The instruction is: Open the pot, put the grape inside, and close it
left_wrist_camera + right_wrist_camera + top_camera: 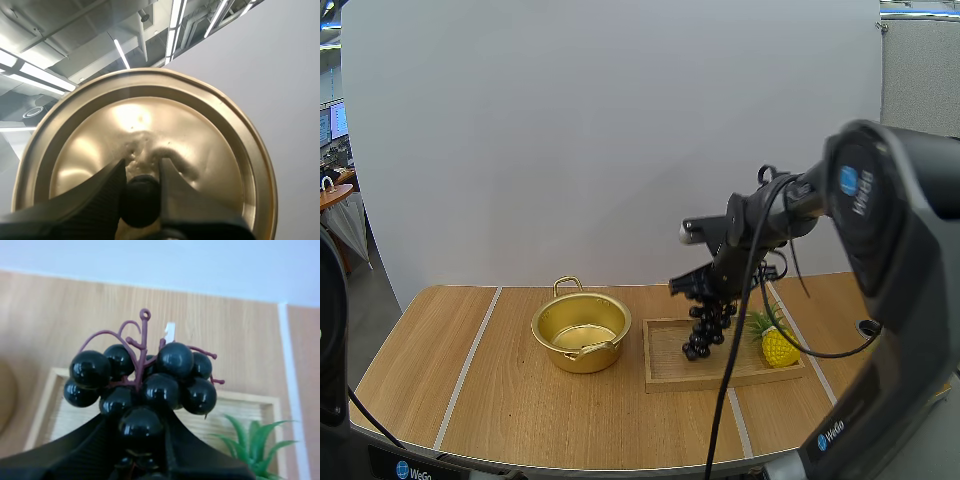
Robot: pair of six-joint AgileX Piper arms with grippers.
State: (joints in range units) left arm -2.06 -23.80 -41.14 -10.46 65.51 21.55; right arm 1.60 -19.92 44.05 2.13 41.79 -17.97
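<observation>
A gold pot (581,331) stands uncovered on the table's middle, its handles at back and front. My right gripper (705,292) is shut on a bunch of dark grapes (706,328), which hangs just above the wooden tray (670,372). In the right wrist view the grapes (142,383) are pinched between the black fingers (95,440), the purple stem pointing away, with the tray (60,410) underneath. In the left wrist view my left gripper (141,196) is shut on the black knob (140,202) of the gold lid (200,150), held up against the ceiling.
A small yellow toy pineapple (775,342) with green leaves lies at the right end of the tray, close beside the hanging grapes. Its leaves (252,442) show by the grapes in the right wrist view. The wooden table has bare room left of the pot.
</observation>
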